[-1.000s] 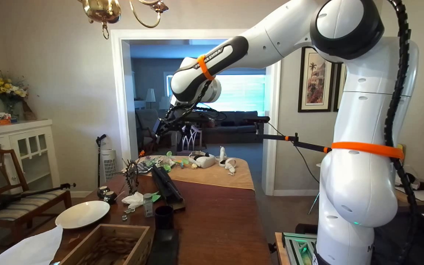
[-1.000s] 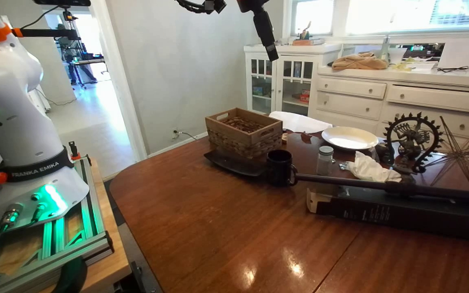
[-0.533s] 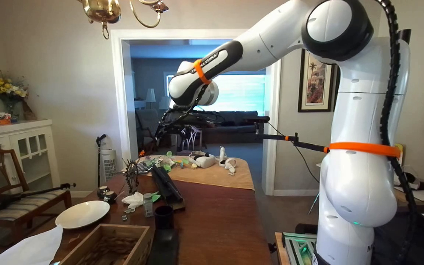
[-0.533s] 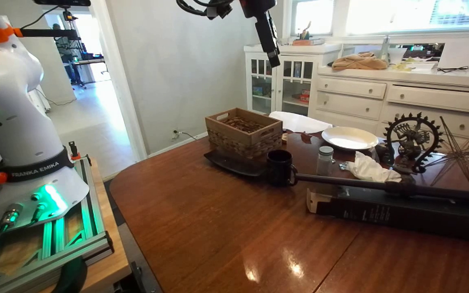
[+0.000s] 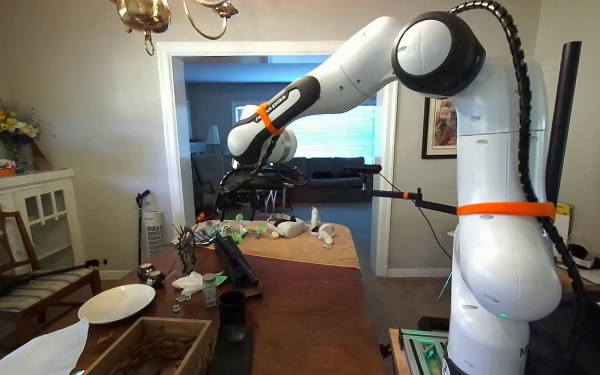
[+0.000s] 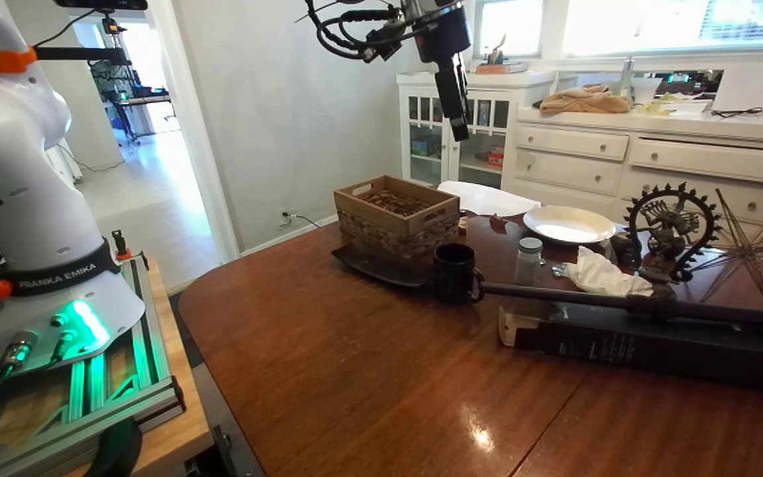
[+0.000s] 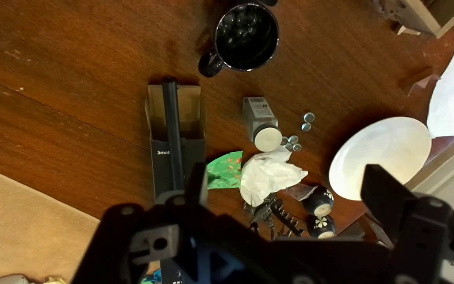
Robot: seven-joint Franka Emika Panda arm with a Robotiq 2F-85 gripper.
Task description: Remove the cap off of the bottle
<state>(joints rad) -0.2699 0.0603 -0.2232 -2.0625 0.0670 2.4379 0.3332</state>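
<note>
A small clear bottle (image 7: 259, 109) stands upright on the table, with a tiny white round cap (image 7: 267, 139) on its top in the wrist view. In both exterior views the bottle (image 5: 210, 292) (image 6: 528, 268) stands beside a black mug, and its cap (image 5: 209, 278) (image 6: 530, 245) is on. My gripper (image 7: 285, 171) is open, its fingers wide apart with nothing between them. The gripper (image 6: 459, 132) is in the air, well above the table and apart from the bottle. In an exterior view the gripper (image 5: 237, 205) looks dark and hard to make out.
Close to the bottle are a black mug (image 6: 454, 273), a crumpled white tissue (image 7: 268, 175), glass beads (image 7: 291, 142) and a long black box (image 6: 653, 341) with a dark rod on it. A white plate (image 6: 570, 225), a wooden basket (image 6: 398, 215) and a metal statue (image 6: 673, 232) stand around.
The arm has reached forward and down. My gripper has sunk lower and moved a little to the right in an exterior view. The bottle and cap have not moved.
</note>
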